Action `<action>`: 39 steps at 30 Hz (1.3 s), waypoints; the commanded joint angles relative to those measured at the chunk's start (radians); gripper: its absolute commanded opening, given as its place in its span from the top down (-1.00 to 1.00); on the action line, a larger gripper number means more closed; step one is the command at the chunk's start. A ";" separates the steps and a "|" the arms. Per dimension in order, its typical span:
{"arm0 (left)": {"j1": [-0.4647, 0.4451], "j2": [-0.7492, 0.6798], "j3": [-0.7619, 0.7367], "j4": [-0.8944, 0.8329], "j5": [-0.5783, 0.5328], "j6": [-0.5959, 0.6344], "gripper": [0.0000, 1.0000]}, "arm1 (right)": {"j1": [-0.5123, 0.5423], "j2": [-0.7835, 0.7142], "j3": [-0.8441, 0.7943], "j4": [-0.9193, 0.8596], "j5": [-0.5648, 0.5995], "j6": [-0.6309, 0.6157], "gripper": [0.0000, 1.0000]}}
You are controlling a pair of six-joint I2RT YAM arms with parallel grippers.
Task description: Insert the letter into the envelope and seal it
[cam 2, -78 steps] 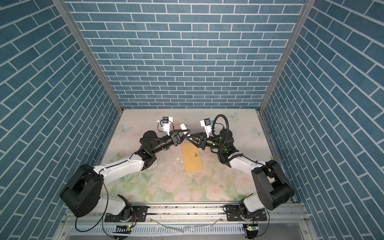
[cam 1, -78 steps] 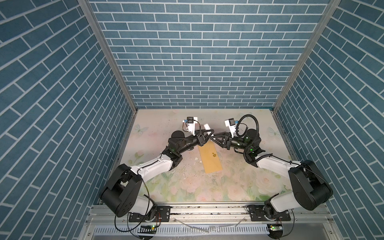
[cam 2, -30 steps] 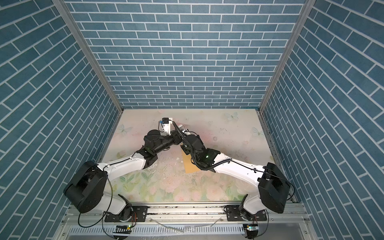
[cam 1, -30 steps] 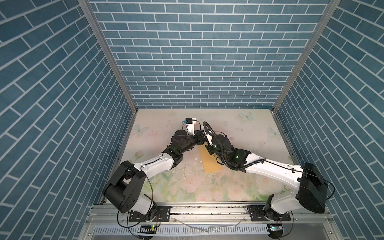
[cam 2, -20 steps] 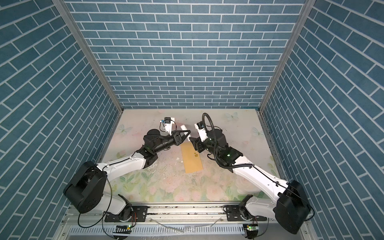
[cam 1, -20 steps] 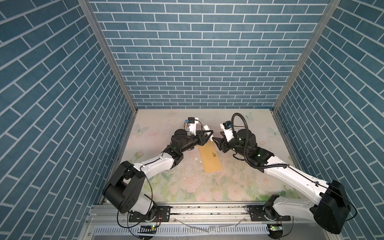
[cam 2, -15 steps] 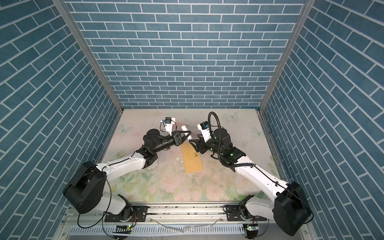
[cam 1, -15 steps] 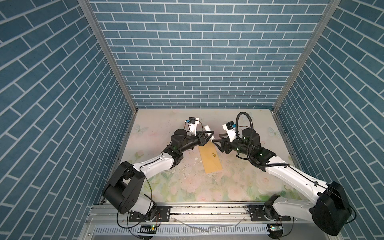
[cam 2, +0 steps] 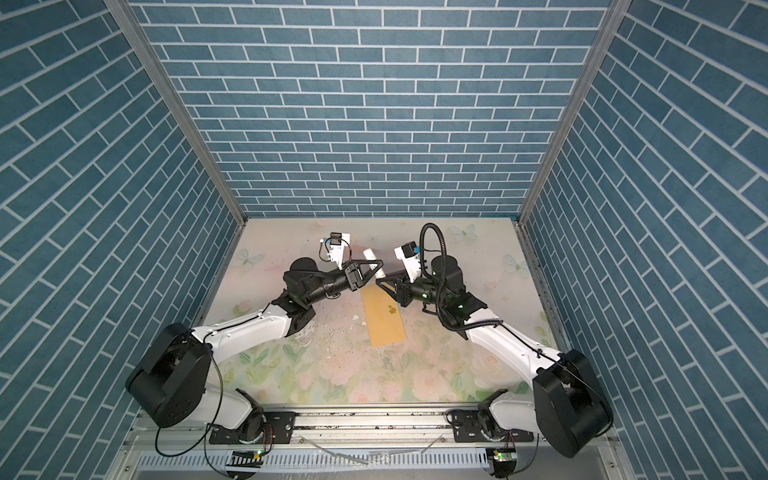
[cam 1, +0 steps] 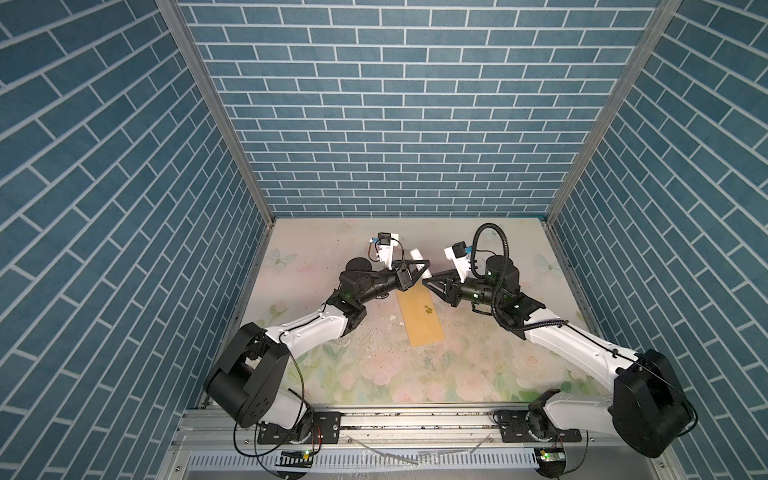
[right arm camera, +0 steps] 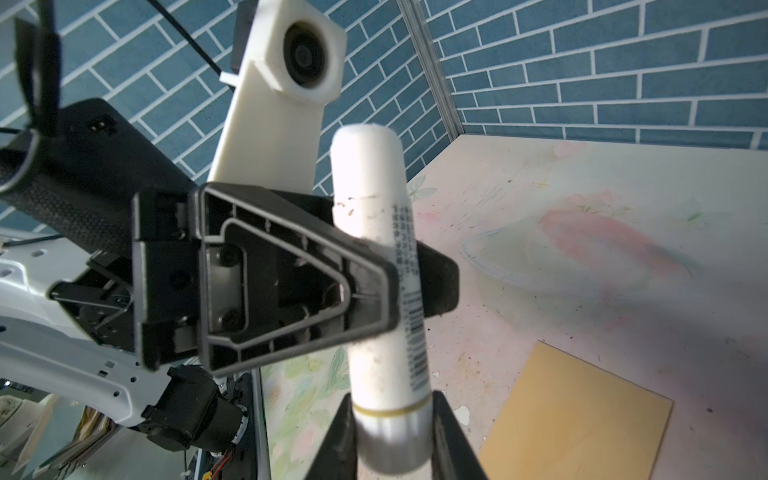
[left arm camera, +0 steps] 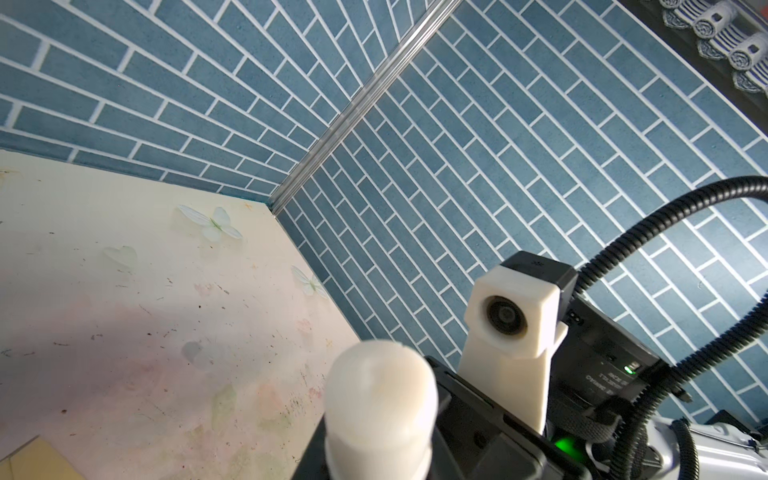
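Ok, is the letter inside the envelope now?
The envelope lies flat on the table, flap shut, gold emblem up. No letter shows anywhere, but the paper hides whatever is inside.

Both arms reach in high from the near rail, elbows out, wrists angled toward the middle so the tools nearly meet tip to tip. Left tool (cam 1: pixel 419 270) level, jaws clamped on a white stick (right arm camera: pixel 376 266) mid-body. Right tool (cam 1: pixel 428 282) faces it, jaws pinched around the same stick's lower end in the right wrist view. Wrist cameras point at each other.
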 commanded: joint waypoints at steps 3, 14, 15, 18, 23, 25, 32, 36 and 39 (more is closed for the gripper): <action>0.001 -0.015 0.010 0.038 0.006 0.007 1.00 | 0.001 0.014 -0.006 0.093 -0.017 0.058 0.70; -0.006 -0.038 0.006 -0.139 -0.109 0.098 1.00 | 0.074 -0.046 0.039 -0.127 0.633 -0.019 1.00; -0.007 -0.036 0.012 -0.155 -0.118 0.104 1.00 | 0.122 -0.042 0.066 -0.180 0.770 -0.081 1.00; -0.015 -0.024 0.025 -0.187 -0.136 0.118 1.00 | 0.255 0.014 0.144 -0.238 1.127 -0.259 1.00; -0.023 -0.016 0.030 -0.191 -0.146 0.112 1.00 | 0.380 0.147 0.224 -0.186 1.495 -0.457 1.00; -0.024 -0.020 0.029 -0.201 -0.154 0.112 1.00 | 0.414 0.201 0.230 -0.101 1.620 -0.567 1.00; -0.024 -0.017 0.046 -0.221 -0.151 0.119 1.00 | 0.446 0.261 0.226 0.018 1.669 -0.687 1.00; -0.019 -0.017 0.050 -0.222 -0.136 0.118 1.00 | 0.402 0.105 0.139 -0.093 1.288 -0.519 0.36; -0.008 -0.025 0.057 -0.220 -0.103 0.108 1.00 | 0.297 -0.009 0.064 -0.137 0.897 -0.382 -0.20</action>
